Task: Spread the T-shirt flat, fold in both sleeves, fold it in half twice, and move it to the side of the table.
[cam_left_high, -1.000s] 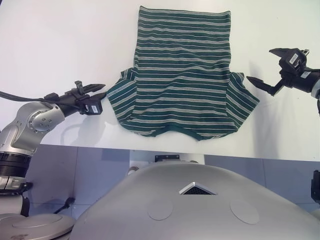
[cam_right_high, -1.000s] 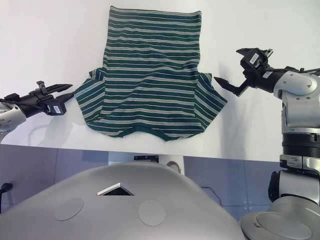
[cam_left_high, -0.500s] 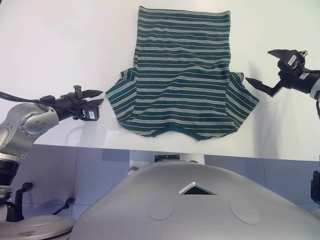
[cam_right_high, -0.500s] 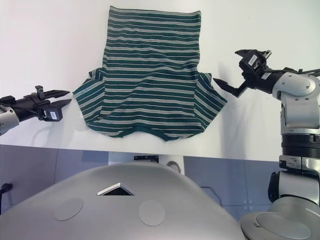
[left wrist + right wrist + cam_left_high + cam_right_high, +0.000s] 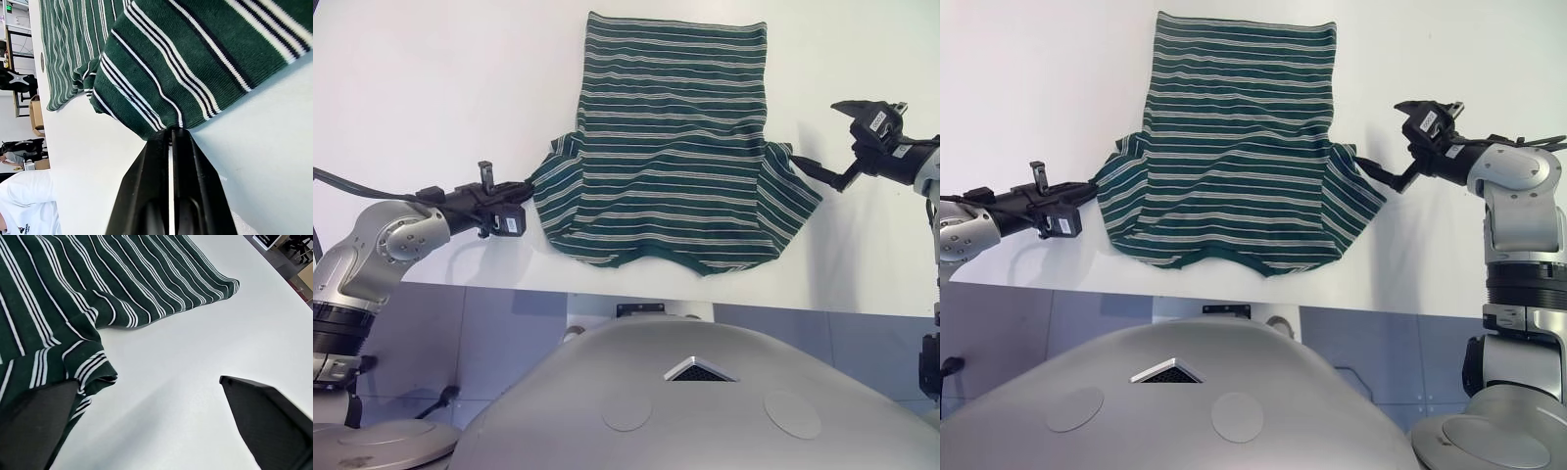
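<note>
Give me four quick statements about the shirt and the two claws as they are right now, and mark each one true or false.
1. The dark green T-shirt with white stripes lies on the white table. True.
2. The left claw is wide open and well clear of the shirt. False: its fingers are pressed together on the edge of the left sleeve.
3. The right claw is open. True: one finger is at the right sleeve and the other is raised apart from it.
4. Both sleeves are folded in over the shirt's body. False: each sleeve sticks out to its side.
</note>
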### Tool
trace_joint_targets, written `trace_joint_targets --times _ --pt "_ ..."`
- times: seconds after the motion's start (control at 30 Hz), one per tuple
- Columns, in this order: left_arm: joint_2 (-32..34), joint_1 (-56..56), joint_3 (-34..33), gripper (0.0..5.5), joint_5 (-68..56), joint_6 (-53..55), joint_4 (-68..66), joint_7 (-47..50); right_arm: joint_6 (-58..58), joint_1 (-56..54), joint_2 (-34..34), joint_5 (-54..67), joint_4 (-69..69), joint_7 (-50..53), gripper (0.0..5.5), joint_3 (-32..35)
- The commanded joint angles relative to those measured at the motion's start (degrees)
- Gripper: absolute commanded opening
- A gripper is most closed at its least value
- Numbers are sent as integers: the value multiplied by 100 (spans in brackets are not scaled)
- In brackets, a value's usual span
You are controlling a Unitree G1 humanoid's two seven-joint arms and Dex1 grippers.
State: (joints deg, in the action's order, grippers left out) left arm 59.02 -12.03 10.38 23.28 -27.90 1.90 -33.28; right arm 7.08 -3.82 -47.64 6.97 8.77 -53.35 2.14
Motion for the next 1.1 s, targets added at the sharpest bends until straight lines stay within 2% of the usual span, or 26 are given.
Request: trace_joint_targets --times 0.03,0.27,0.63,0.9,1.0,1.1 --pt "-49 -174 396 3 293 36 -190 -340 -34 -80 30 -11 41 -32 540 -24" --pt "-16 -24 161 3 -402 221 847 -654 20 -27 77 5 -72 15 540 -11" --pt "-185 337 -74 3 -103 486 1210 -642 16 -62 120 2 -69 -16 540 -33" --pt "-413 866 -461 3 -608 841 1820 -770 -14 -90 140 -17 3 -20 540 -63" --pt "-579 938 -415 3 -783 1004 2034 -838 -40 -121 138 -21 55 -39 540 -75" --pt "-907 927 15 3 -584 1064 2048 -826 -68 -161 154 -26 110 -51 540 -100"
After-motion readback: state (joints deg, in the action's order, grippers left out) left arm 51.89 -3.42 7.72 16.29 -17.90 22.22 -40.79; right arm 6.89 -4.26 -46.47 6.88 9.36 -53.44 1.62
